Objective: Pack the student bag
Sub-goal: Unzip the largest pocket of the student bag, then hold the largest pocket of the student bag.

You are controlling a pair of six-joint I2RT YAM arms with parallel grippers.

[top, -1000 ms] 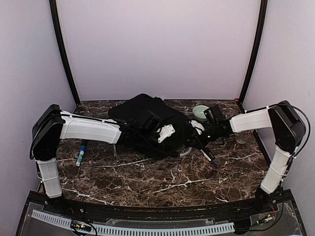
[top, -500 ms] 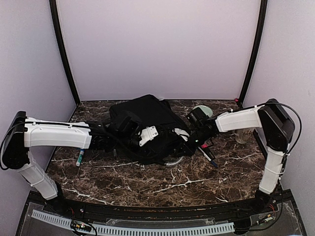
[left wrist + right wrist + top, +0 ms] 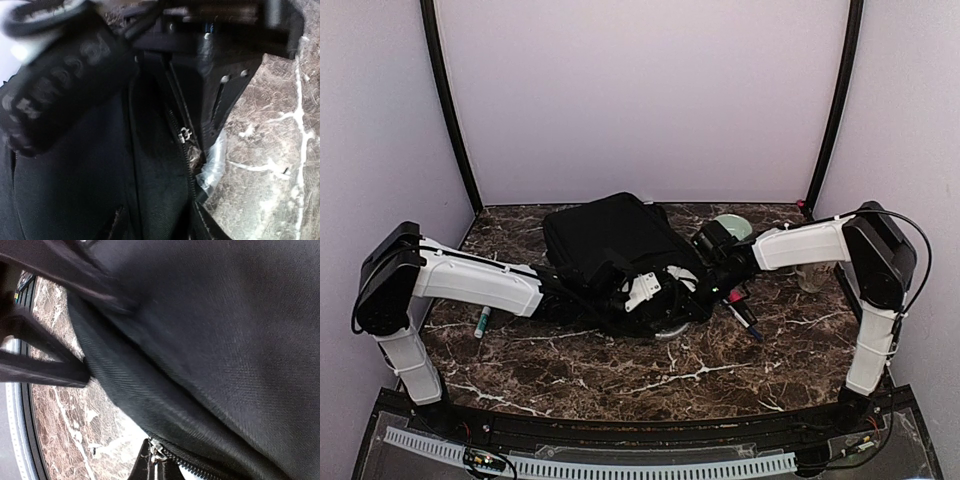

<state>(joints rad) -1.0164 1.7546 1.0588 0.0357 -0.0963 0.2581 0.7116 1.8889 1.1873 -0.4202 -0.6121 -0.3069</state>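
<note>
The student bag (image 3: 615, 240), a large black backpack, lies mid-table; its fabric fills both wrist views (image 3: 90, 180) (image 3: 225, 330). My right gripper (image 3: 156, 471) is at the bag's right side (image 3: 705, 283), its fingertips shut on the silver zipper pull (image 3: 158, 452). My left gripper (image 3: 642, 292) is over the bag's near edge; its fingers are lost against the black fabric, so its state does not show. In the left wrist view a second silver zipper pull (image 3: 185, 134) sits on the zip line. A translucent pouch (image 3: 212, 165) pokes out beside it.
A blue-capped marker (image 3: 483, 320) lies left of the bag, under my left arm. A dark pen (image 3: 745, 320) lies to the right on the marble table (image 3: 650, 380). A pale green roll (image 3: 728, 226) stands behind my right wrist.
My left arm swung out to the left, then came back onto the bag's near edge, its jaws parting on the way. My right gripper shifted left against the bag, still shut.
</note>
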